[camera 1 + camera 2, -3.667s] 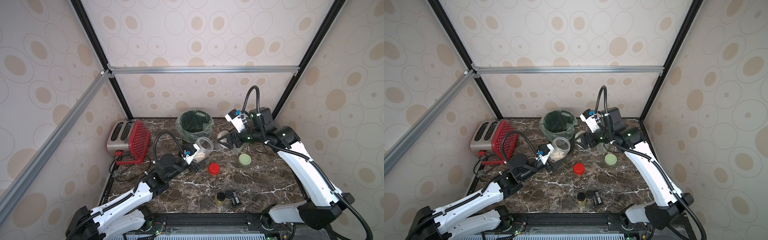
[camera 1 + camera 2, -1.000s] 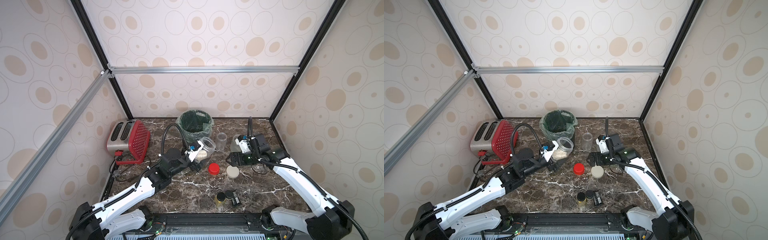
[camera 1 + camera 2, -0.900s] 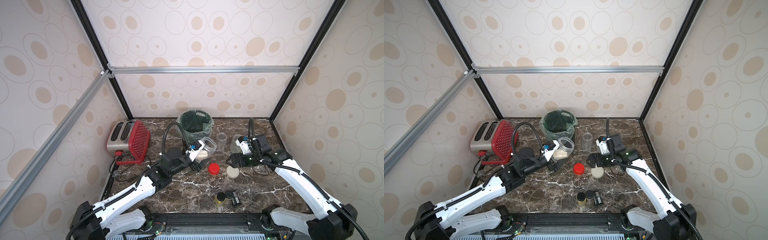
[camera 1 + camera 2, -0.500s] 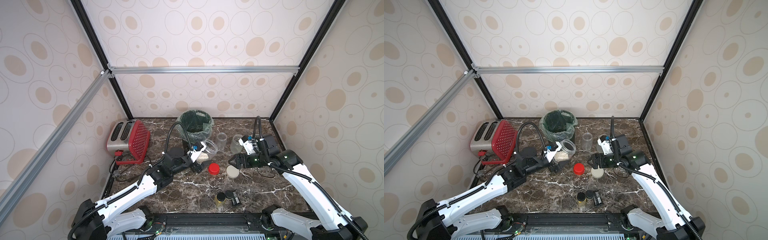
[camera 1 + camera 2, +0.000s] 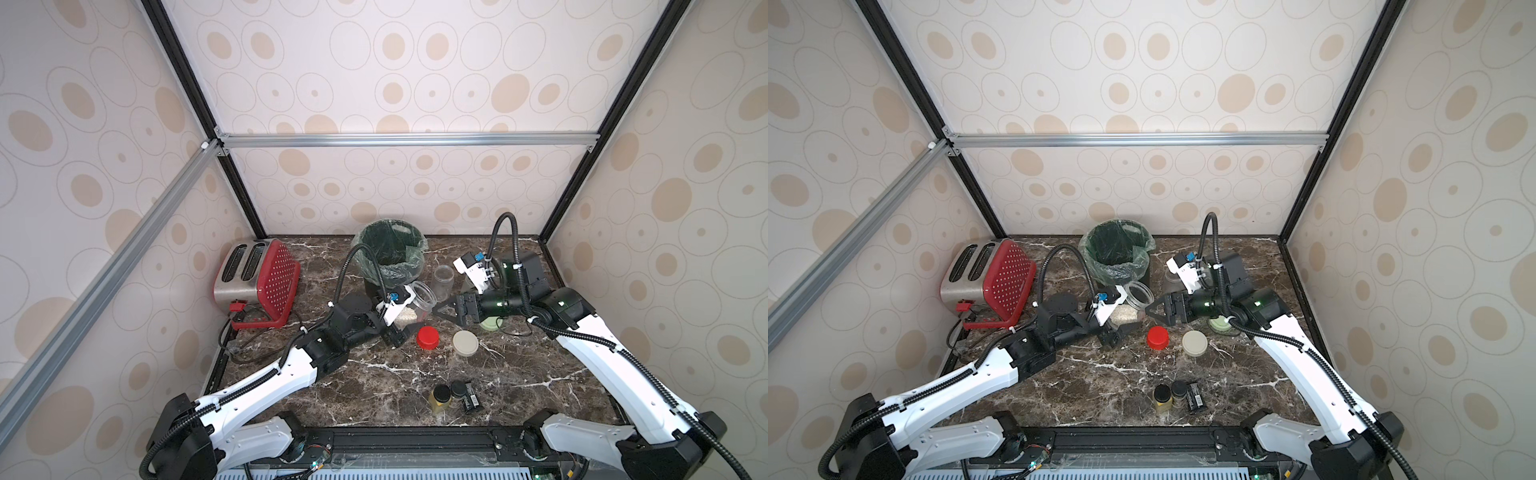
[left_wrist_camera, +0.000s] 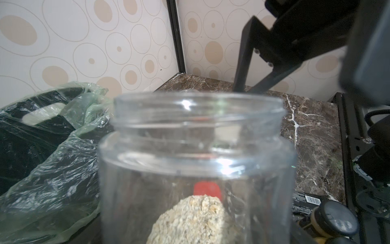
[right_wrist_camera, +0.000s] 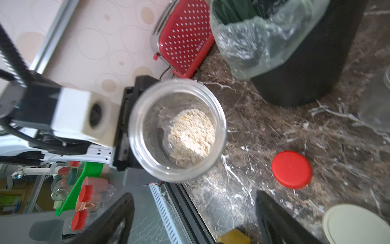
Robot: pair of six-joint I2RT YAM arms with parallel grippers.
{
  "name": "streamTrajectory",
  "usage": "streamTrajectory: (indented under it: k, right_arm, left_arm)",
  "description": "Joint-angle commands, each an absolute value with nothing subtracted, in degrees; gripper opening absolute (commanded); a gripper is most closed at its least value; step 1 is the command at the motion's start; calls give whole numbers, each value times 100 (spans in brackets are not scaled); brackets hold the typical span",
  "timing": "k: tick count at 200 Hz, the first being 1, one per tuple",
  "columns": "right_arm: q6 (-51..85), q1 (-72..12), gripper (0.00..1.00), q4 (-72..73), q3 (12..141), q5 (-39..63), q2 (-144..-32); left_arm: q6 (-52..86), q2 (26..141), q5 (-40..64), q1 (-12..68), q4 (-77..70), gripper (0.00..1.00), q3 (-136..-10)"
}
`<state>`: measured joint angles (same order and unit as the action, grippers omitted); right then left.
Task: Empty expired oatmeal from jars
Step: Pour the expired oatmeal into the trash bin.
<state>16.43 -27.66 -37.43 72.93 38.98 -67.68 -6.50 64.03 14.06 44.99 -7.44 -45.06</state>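
My left gripper [image 5: 409, 323] is shut on an open, lidless jar [image 5: 420, 300] [image 5: 1138, 296], held tilted just in front of the bin. A small heap of oatmeal [image 7: 191, 135] [image 6: 190, 219] lies at its bottom. In the left wrist view the jar [image 6: 196, 147] hides the fingers. My right gripper [image 5: 439, 311] [image 7: 194, 202] hovers open and empty just right of the jar's mouth, pointing at it. An empty jar [image 5: 441, 282] stands beside the bin. Another jar [image 5: 1172, 283] is half hidden behind my right wrist.
A lined black bin [image 5: 390, 253] stands at the back, a red toaster [image 5: 257, 282] at the left. Red lid [image 5: 428, 337], beige lid [image 5: 465, 343] and green lid [image 5: 492, 323] lie on the marble. Two small black-capped bottles [image 5: 449, 395] stand near the front edge.
My right gripper has left the beige lid on the table and swung toward the held jar. The left arm has lowered the jar a little and tipped it toward my right gripper.
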Motion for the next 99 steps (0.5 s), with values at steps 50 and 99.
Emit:
streamTrajectory:
  k: [50,99]
  right_arm:
    - [1400,-3073,96,-3312,7812,4190,-7691]
    - [1485,-3313,99,-2934,7788,4551,-8062]
  left_arm:
    - [-1090,6324,1630,4474,-890,0,-5053]
    - [-1114,6261,1693,4474,-879,0,-5065]
